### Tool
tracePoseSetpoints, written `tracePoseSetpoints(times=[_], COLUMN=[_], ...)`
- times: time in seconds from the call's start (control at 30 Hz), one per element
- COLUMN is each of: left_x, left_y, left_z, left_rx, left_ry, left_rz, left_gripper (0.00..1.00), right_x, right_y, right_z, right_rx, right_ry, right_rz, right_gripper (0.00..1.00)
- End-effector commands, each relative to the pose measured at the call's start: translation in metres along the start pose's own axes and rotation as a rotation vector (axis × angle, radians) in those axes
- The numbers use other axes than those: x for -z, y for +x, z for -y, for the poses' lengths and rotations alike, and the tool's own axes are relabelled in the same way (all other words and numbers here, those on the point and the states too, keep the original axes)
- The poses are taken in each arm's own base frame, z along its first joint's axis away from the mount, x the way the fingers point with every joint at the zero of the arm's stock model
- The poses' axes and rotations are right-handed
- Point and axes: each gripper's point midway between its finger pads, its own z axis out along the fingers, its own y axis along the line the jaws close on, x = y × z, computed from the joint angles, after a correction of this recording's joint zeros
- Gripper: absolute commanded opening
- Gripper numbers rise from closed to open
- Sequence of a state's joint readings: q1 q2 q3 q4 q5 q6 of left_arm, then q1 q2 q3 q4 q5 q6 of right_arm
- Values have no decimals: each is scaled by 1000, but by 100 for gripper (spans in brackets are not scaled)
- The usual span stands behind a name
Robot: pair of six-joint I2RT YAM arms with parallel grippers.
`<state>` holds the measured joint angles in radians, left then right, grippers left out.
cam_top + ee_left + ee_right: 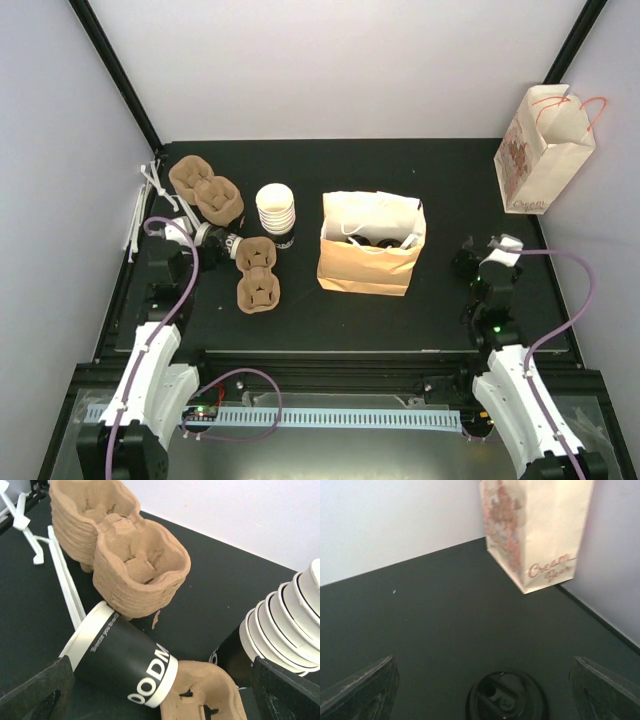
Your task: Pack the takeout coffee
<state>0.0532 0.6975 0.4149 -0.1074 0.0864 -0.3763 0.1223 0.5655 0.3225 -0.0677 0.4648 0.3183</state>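
step: grasp fallen cup | left gripper [160, 695]: fingers wide apart, holding nothing, above the white paper cup with wide dark printed band [120, 662], which lies on its side near the left desk edge, against a brown moulded-pulp carrier [207, 692] | right gripper [482, 692]: wide apart, empty, over a round black plastic lid [505, 697] near the right edge | advice: I think it should close gently across the cup's middle, not the rim, and keep the fingers off the carrier.

Showing two paper bags: one brown bag [366, 262] and one printed bag [545, 150]. Counting two lots of pulp carriers: one nested stack [135, 570], packed too tight for counting, and one separate carrier [257, 285]. Showing one stack of white cups [285, 630], roughly six or seven rims, plus one loose cup [125, 662]. Showing one loose black lid [505, 700], plus two dark lids inside the brown bag. Showing several white sticks [65, 577], number unclear.
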Motion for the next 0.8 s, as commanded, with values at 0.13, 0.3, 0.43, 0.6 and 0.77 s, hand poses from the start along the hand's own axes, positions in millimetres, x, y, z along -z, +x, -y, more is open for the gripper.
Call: tracePoseSetpoints(times=[0.13, 0.3, 0.43, 0.6, 0.77], left_x=[-20, -31, -41, -44, -49], left_y=[-34, -30, -26, -30, -27], left_z=[-14, -38, -39, -25, -23], left_rx=[-174, -138, -154, -276, -307], left_ry=[-74, -163, -155, -106, -78], left_rz=[203, 287, 316, 373, 417], left_gripper=[99, 99, 99, 99, 99], right_x=[-6, -28, -42, -67, -84], right_y=[-28, -19, -8, 8, 13], right_z=[-42, -50, -51, -64, -67], right_rx=[174, 167, 163, 220, 225], right_ry=[-208, -210, -196, -223, -226], right_rz=[313, 294, 304, 253, 201], right_gripper=[95, 95, 96, 96, 99])
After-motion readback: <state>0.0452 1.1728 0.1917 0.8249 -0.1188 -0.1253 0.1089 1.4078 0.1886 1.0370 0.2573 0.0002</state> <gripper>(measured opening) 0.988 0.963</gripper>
